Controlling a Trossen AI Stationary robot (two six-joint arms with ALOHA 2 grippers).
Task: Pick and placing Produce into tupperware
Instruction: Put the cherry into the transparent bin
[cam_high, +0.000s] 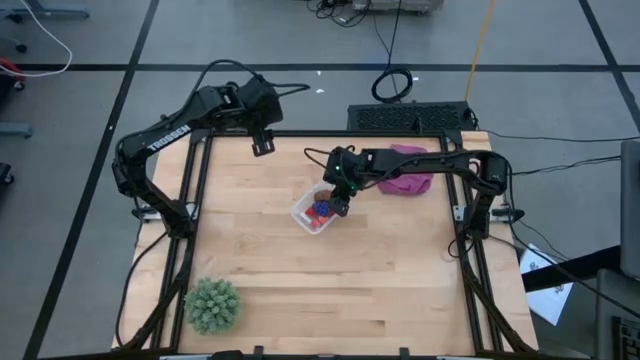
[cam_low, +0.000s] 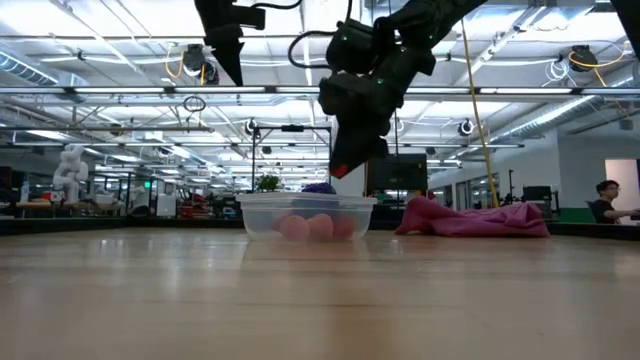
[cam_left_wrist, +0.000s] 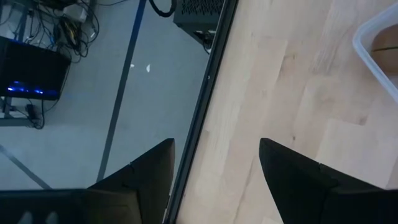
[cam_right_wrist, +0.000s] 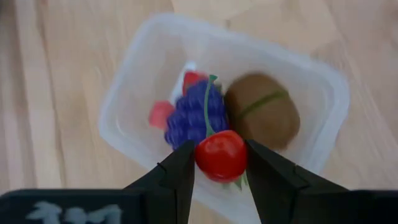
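Left arm, dark, white "TROSSEN" lettering on its link, waits over the table's far left corner; left gripper (cam_high: 263, 146) hangs above the far edge, fingers parted about halfway, nothing between them. In its wrist view the two dark fingers (cam_left_wrist: 292, 177) straddle the table's black edge rail, with grey floor on one side and wood on the other.

Pale wooden table (cam_high: 260, 280) with a black frame. Green spiky ball-shaped plant (cam_high: 212, 305) sits near the front left corner, well apart from everything else.

Small clear plastic square tub with rounded corners (cam_high: 305, 212) sits about mid-table, slightly toward the far edge. Inside it: purple-blue toy grape bunch (cam_right_wrist: 194, 115), brown oval toy fruit with a green stripe (cam_right_wrist: 264, 118) just beside it, and small red and pink pieces (cam_right_wrist: 163, 114) on the other side of the grapes. Low view shows pink pieces (cam_low: 308, 227) on the tub floor.

Right gripper (cam_high: 341, 207) is directly above the tub, pinched tight on a small round red toy fruit (cam_right_wrist: 221, 155), which is held over the tub, clear of the contents.

Magenta-purple crumpled cloth (cam_high: 408, 172) lies by the far edge toward the right corner, apart from the tub.

No other readable writing.
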